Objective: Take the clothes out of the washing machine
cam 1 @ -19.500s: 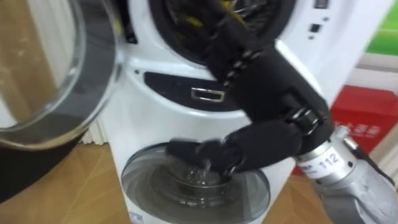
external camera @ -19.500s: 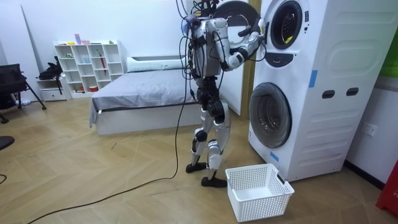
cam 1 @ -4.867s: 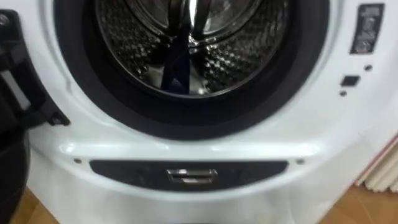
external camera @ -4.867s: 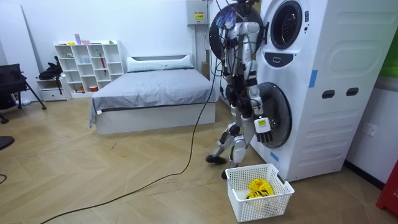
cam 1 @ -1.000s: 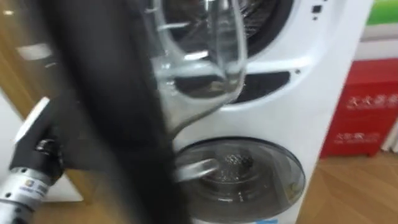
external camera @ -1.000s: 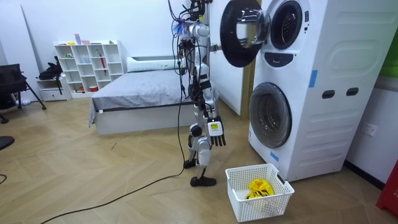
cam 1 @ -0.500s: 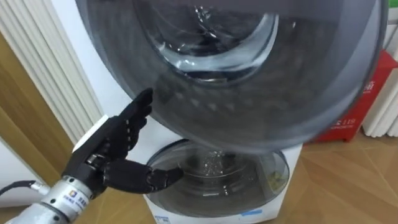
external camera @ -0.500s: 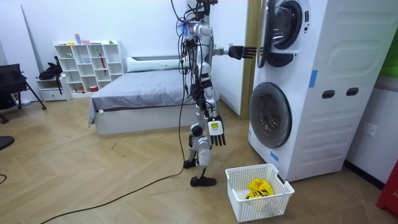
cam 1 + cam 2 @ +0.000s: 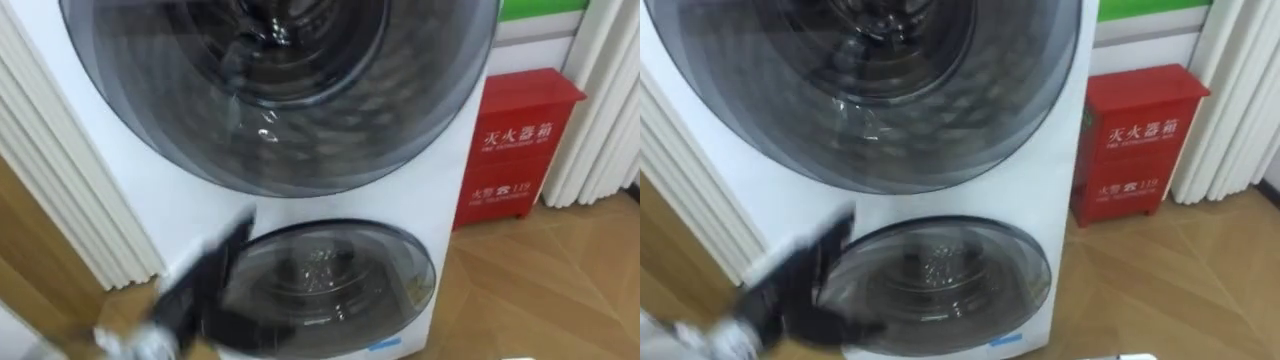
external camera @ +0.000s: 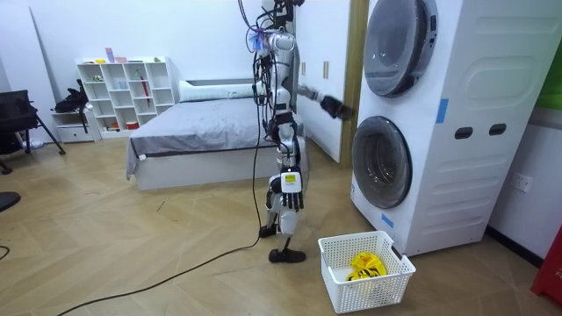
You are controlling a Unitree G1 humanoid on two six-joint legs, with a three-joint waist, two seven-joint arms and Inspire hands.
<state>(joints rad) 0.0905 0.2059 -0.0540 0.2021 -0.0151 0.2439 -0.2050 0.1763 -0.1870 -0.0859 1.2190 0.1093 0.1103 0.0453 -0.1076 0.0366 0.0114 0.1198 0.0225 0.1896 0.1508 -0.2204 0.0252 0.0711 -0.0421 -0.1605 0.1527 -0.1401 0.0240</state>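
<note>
Far on the room view's left, a white shelf (image 10: 123,92) by the wall. Next, a bed (image 10: 211,123) with a grey cover.

Then the robot. Stands up straight on the wood floor, past the foot of the bed, facing the washing machine (image 10: 457,132). Lets the right arm hang down by the leg, with the right hand (image 10: 287,195) beside the thigh. Fingers pointing down, loose, with nothing in them.

Holds the left arm out in front, about chest high. Left hand (image 10: 335,108) up in the air, close to the machine's white front and lower than the upper door (image 10: 399,44). From the head looking down, seen low on the left, by the left edge of the lower door (image 9: 325,285). Blurred there, but with fingers long and thumb out to the side, spread wide, with nothing in them. Cannot tell if touching the machine.

Down on the floor in front of the machine, a white basket (image 10: 386,290). Inside it, the yellow clothes (image 10: 364,263), in a small heap.

Both round doors shut flat against the machine. Dark glass in the upper door, too dim to tell what lies behind.

Just right of the machine, a red box (image 9: 515,160) on the floor.
</note>
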